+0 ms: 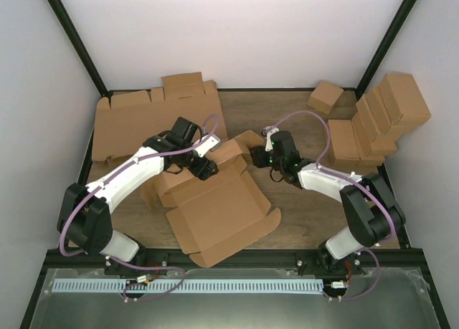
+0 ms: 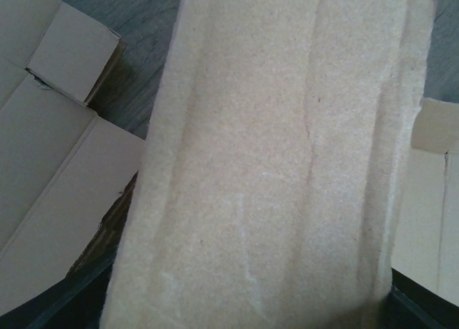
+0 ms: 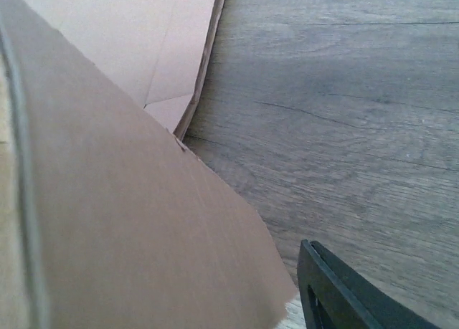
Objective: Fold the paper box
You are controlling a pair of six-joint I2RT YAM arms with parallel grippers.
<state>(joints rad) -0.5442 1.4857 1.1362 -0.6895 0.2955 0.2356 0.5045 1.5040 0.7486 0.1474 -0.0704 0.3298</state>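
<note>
Cardboard filled much of the left wrist view and about half of the right one. The box (image 1: 219,214) was seen mid-table (image 1: 301,121), half formed. Its big flat panel was spread toward the arm bases, and its raised far part sat between the two arms. The left gripper (image 1: 206,170) was set at the far-left side of that part, and the right gripper (image 1: 259,157) at a lifted flap on the far-right corner. The flat panel thus lay nearward of both grippers, its long edges slanting from near-left to far-right. Neither arm was judged clearly nearer to it. Whether either gripper was clamped or released could not be told. On the left the cardboard blocked the view, and on the right only one finger (image 3: 351,293) was shown, just beside the cardboard's edge.
</note>
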